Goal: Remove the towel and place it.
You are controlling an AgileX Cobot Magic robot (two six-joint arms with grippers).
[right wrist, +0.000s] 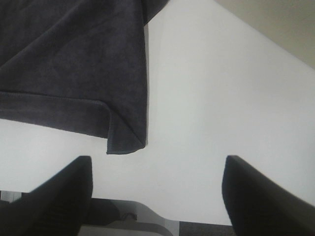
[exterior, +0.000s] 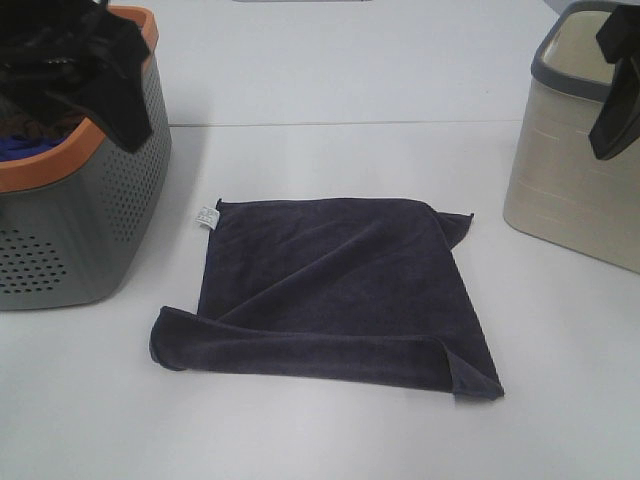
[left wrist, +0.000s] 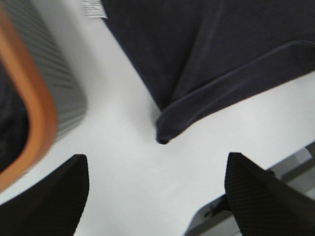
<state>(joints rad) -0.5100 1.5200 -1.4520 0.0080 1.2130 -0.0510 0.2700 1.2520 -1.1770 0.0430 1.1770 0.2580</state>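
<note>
The towel (exterior: 335, 295), a dark charcoal-purple square cloth, lies spread flat on the white table with a small white tag (exterior: 207, 216) at its far left corner. Its near corners are folded over. The left wrist view shows its near left corner (left wrist: 197, 64) and the tag (left wrist: 93, 8). The right wrist view shows its near right corner (right wrist: 74, 69). My left gripper (exterior: 105, 85) hangs above the table beside the left basket, open and empty (left wrist: 157, 206). My right gripper (exterior: 615, 95) hangs above the table in front of the right basket, open and empty (right wrist: 157, 196). Both are well apart from the towel.
A grey perforated basket with an orange rim (exterior: 95, 160) stands at the far left and holds blue cloth (exterior: 25, 147). A beige basket with a grey rim (exterior: 575, 190) stands at the far right. The table's front edge shows in both wrist views (left wrist: 275, 172).
</note>
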